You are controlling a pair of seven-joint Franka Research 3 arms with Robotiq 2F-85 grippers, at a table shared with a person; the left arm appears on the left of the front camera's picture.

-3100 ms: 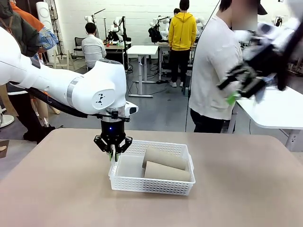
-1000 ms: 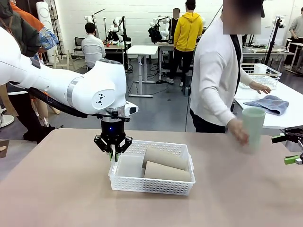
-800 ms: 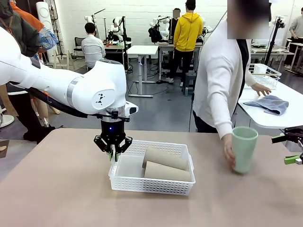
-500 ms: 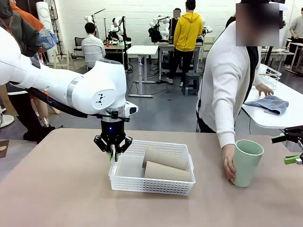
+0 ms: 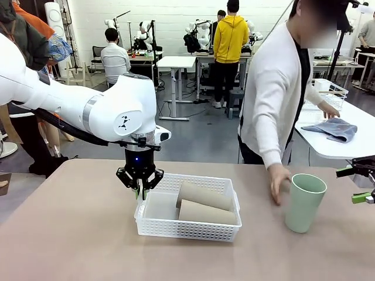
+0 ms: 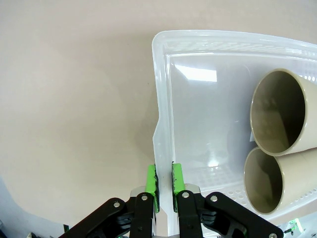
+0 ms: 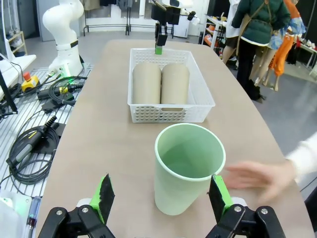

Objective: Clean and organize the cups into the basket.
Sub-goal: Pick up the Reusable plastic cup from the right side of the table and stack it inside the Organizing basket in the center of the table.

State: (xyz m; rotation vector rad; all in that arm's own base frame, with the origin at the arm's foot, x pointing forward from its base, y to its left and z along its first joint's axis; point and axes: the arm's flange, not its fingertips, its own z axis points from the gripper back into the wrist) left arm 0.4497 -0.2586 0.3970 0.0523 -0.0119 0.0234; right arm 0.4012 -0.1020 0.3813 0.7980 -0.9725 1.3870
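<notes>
From the front we see the left gripper (image 5: 140, 188) pointing straight down at the 10 o'clock corner of the white plastic basket (image 5: 187, 227). The basket's lattice-mesh walls flare out to a smooth rim. Two kraft-brown paper cups (image 5: 205, 196) lie on their sides inside it, side by side, filling its 3 o'clock half. At 3 o'clock from the basket, well apart, a mint-green cup (image 5: 304, 202) stands upright on the matte beige table (image 5: 76, 234). It is tapered, with a rolled rim. The person's hand (image 5: 278, 182) hangs open at that cup's 10 o'clock, just beside it, grasping nothing. The right gripper (image 5: 358, 185) pokes in at the picture's 3 o'clock edge, jaws spread.

Through the left wrist camera we find the left gripper (image 6: 164, 173) pinched on the basket (image 6: 161, 99), one green pad on each side of its thin wall. The brown cups' round mouths face us at 3 and 4 o'clock.

Through the right wrist camera the right gripper (image 7: 161, 196) gapes wide. The mint-green cup (image 7: 188, 168) stands between its pads, touching neither. The basket (image 7: 171, 113) sits beyond at 12 o'clock, and the person's hand (image 7: 257, 176) is a blur at 3 o'clock.
</notes>
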